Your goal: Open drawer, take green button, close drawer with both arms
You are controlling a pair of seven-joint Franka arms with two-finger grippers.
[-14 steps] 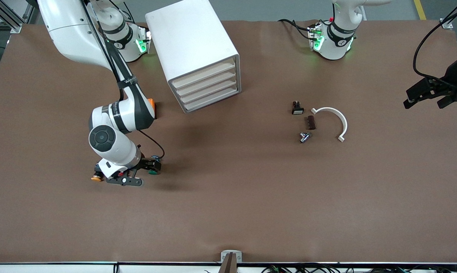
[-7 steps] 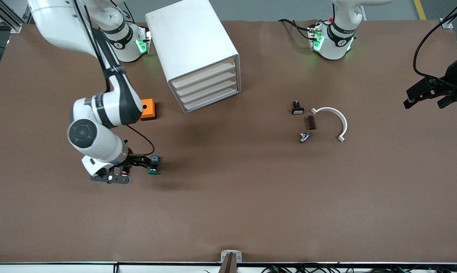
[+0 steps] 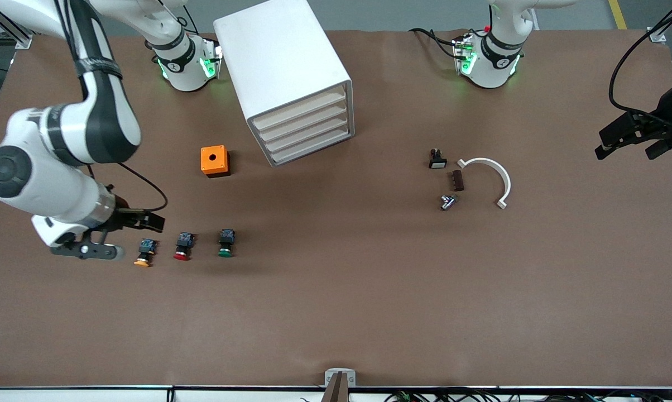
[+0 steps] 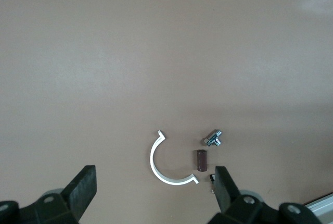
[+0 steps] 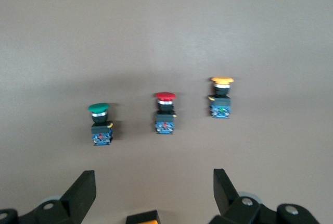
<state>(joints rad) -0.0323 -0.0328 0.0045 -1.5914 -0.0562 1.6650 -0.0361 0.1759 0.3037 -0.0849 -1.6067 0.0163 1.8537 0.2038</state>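
So the green button (image 3: 226,244) is just sitting on the brown counter (image 3: 336,312), lying on its side: round green cap, black body, blue rear block, cap pointing toward the front camera. It's last in a row of three alike, next to the red-capped button (image 3: 183,246), with the orange-capped button (image 3: 144,252) at the right arm's end of the row. The right end effector (image 3: 125,234) hangs well above the counter just beside the orange-capped one, fingers spread, nothing in them. The left end effector (image 3: 629,139) waits up at the left arm's end, fingers spread and empty too. All four drawers (image 3: 305,127) in the white cabinet (image 3: 280,67) look pushed in.
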